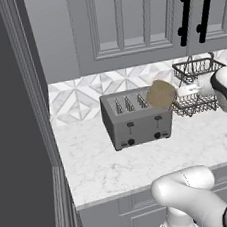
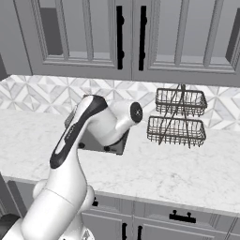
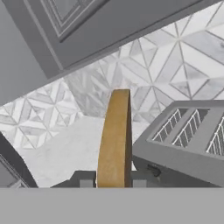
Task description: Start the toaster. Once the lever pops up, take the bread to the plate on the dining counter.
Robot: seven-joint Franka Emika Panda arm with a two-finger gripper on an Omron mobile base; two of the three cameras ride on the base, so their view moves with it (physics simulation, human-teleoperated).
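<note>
The grey toaster (image 1: 136,120) stands on the marble worktop against the tiled wall, its slots empty and both front levers up. My gripper (image 1: 177,93) is shut on the bread (image 1: 160,93), a tan slice held in the air in front of the toaster, higher than its top. In the hand view the bread (image 3: 114,135) stands edge-on between my fingertips (image 3: 86,180), with the toaster (image 3: 188,144) below and to the right. From the right base view my arm hides most of the toaster (image 2: 101,143). The plate and the dining counter are out of view.
A two-tier wire basket rack (image 1: 197,86) (image 2: 178,119) stands on the worktop right of the toaster, off to the right of my hand. Grey wall cabinets with black handles (image 2: 130,35) hang overhead. A tall grey panel (image 1: 16,122) closes the left side.
</note>
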